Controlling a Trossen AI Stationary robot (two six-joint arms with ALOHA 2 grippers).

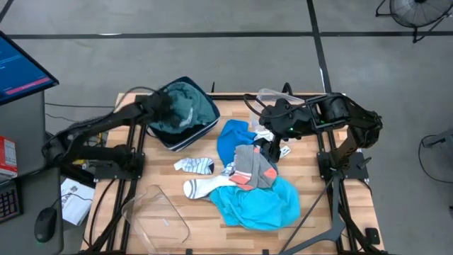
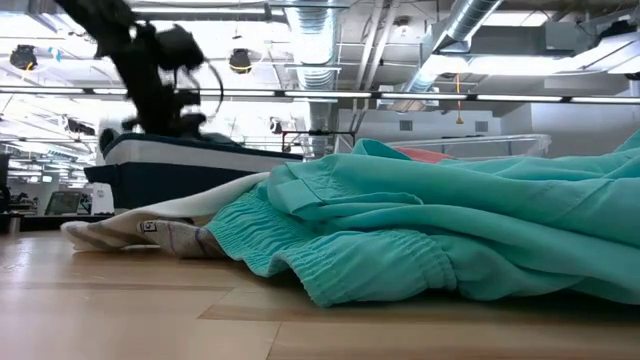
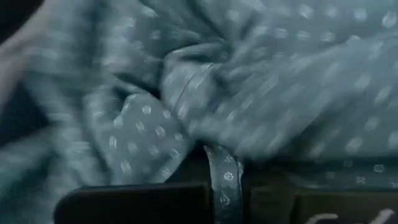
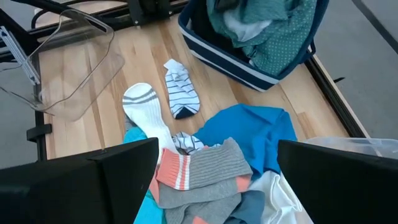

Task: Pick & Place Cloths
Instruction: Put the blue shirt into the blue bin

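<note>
The teal-green patterned shirt [image 1: 190,105] lies bunched in the dark blue bin [image 1: 185,140] at the table's far left. My left gripper [image 1: 168,106] reaches into the bin and is shut on that shirt [image 3: 205,93]. In the middle of the table lie a bright blue top [image 1: 233,136], grey-and-coral socks [image 1: 251,168] on a turquoise top [image 1: 258,204], a striped white sock [image 1: 195,166] and a plain white sock [image 1: 202,187]. My right gripper [image 4: 214,186] hangs open above the pile, touching nothing. My left gripper pinches a narrow strip of the shirt [image 3: 222,177] between its two fingers, coming at it slanting down from the table's left side. The rest of the shirt lies bunched in the bin ahead of the fingers. One layer or several, I cannot tell.
A clear plastic tub [image 1: 159,212] stands at the near left corner and another clear tub [image 1: 272,95] at the far edge by the right arm. Bare wood shows along the near edge and between the bin and the socks. A monitor [image 1: 21,71] stands off the table's left.
</note>
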